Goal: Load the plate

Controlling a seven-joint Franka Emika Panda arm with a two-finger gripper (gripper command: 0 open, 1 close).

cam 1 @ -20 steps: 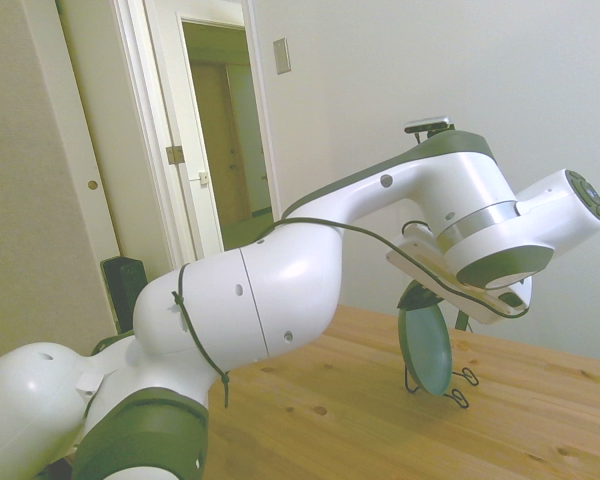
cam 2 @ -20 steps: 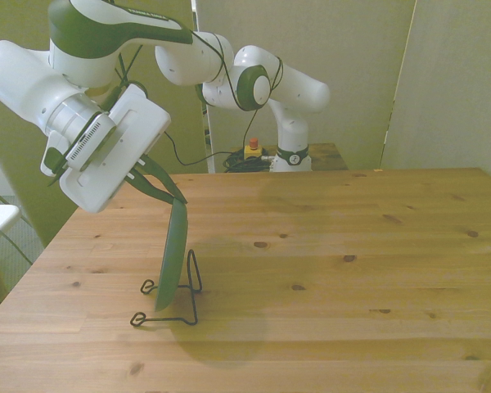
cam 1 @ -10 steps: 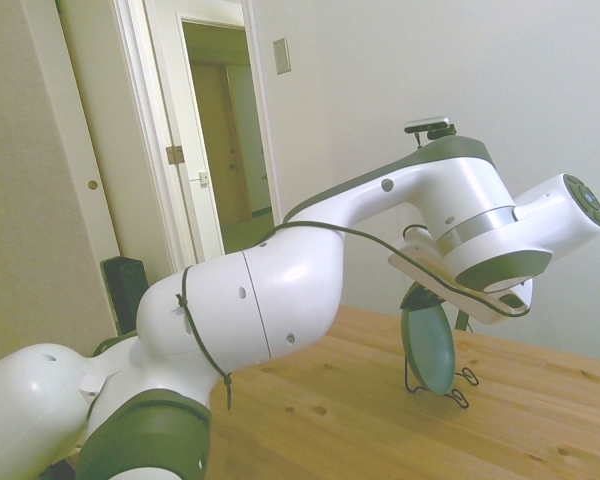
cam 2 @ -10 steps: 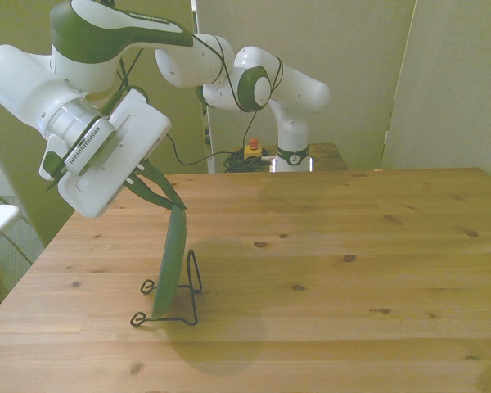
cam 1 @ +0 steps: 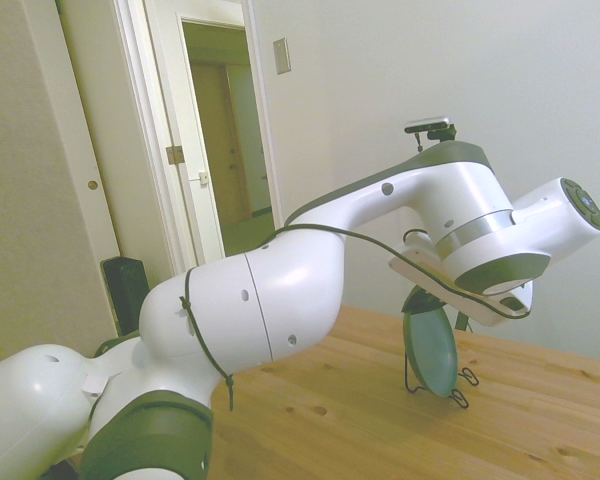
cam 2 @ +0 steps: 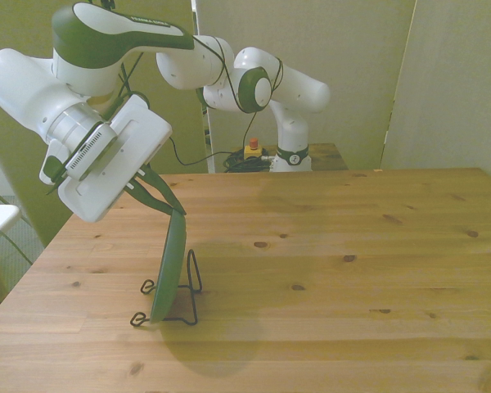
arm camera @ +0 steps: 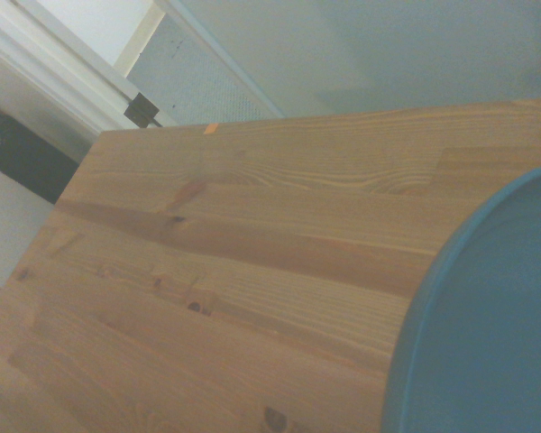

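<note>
Gripper (cam 1: pixel 420 297) pinches plate (cam 1: pixel 429 350) at top rim, side view; plate stands on edge in wire stand (cam 1: pixel 458 385) on worktop (cam 1: pixel 540 420). Front view: gripper (cam 2: pixel 176 205) closed on plate (cam 2: pixel 169 266) rim, near front view's left. Wrist view: plate (arm camera: pixel 487 325) fills one corner.

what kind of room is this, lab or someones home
Probably a robot test setup in an ordinary office or flat, not a home kitchen. A white Franka arm is mounted at a bare wooden table holding only a teal-green plate on a black wire stand; an open white-framed doorway stands behind.
</note>
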